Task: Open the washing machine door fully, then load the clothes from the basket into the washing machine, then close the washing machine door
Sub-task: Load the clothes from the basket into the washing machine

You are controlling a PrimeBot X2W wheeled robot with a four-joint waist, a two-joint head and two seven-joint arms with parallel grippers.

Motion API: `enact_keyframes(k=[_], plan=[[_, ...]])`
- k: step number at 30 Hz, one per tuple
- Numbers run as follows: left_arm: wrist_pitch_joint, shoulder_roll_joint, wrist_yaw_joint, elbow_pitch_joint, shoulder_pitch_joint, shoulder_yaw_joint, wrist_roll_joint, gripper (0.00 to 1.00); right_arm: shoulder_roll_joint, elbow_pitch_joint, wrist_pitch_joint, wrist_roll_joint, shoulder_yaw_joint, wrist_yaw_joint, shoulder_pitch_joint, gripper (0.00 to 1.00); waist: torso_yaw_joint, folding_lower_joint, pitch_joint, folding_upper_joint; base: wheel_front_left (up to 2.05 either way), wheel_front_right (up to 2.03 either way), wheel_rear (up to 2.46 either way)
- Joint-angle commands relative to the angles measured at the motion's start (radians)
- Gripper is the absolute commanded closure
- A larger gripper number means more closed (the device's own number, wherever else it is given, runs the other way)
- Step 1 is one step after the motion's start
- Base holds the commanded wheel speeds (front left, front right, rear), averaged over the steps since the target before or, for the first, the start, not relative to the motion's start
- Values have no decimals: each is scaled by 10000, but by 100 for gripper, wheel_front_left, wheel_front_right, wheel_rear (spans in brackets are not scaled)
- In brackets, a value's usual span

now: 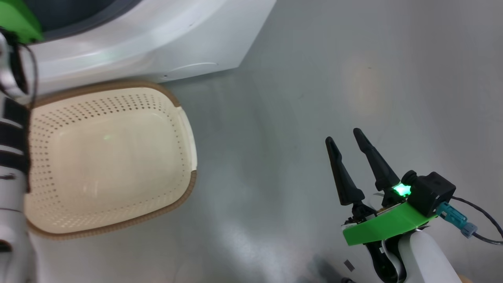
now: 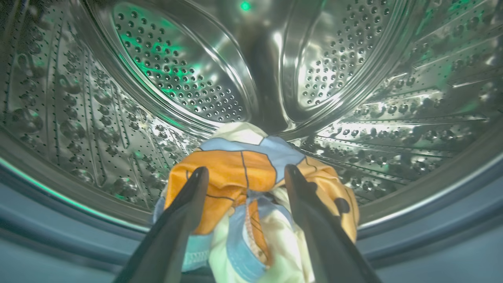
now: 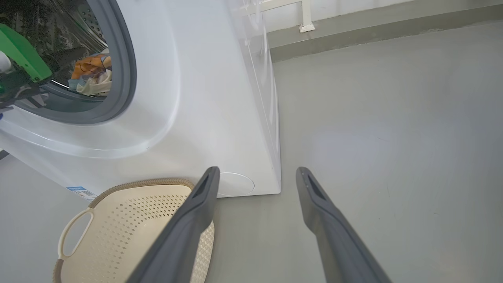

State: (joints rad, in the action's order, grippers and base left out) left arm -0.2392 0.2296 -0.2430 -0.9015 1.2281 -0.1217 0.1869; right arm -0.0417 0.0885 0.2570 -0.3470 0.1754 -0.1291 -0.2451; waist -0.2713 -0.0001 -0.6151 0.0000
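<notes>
Well, the washing machine (image 3: 220, 98) is the biggest thing before me, a white box standing on the grey floor (image 1: 353, 98), its round opening ringed by a grey-blue gasket (image 3: 125, 78). Inside the washing machine the steel drum (image 2: 177, 67) shines, and its perforated wall and raised ribs catch a green glow. Just in front of the washing machine, close against its lower front, sits the basket (image 1: 114, 106). It is cream with a brown woven-look rim, and its solid bottom and perforated walls show bare.

The clothes (image 2: 232, 169) are inside the washing machine, a bundle of orange, light blue and cream fabric lying at the front of the drum, just behind the gasket. My left forearm (image 1: 11, 157) points up toward the washing machine's opening, and my left tool (image 2: 245, 171) is inside it, released. Its two dark fingers stand wide apart with the bundle between and beyond them; whether they touch the fabric I cannot tell.

My right tool (image 1: 344, 135) hangs over the floor, well off to the right of the washing machine's front corner. It is released too, fingers spread with grey floor showing between them. A green bracket (image 1: 387, 226) sits at its wrist, and a small green light (image 1: 401, 190) glows just above that. Smallest is the blue label sticker (image 3: 80, 192), low on the washing machine's front, just beside the basket's rim.
</notes>
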Motion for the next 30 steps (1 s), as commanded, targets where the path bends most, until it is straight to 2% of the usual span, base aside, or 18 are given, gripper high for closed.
enact_keyframes(k=[1,10,18,30], plan=[[-78,298,41,250,-159,68,54,0,-85,-173,48,105,127,-16,253,0,156,1,116,0,0,0,0],[-198,-446,233,1259,-1562,-156,302,0,-124,-202,48,343,-225,-16,428,0,776,1,583,0,0,0,0],[-216,-819,208,3326,-3773,-351,456,0,-526,-326,48,496,-349,-16,496,0,1312,1,997,0,0,0,0],[105,-771,-408,7188,-8049,-669,465,0,-1007,-439,48,596,-565,-16,633,0,1875,1,1423,0,0,0,0]])
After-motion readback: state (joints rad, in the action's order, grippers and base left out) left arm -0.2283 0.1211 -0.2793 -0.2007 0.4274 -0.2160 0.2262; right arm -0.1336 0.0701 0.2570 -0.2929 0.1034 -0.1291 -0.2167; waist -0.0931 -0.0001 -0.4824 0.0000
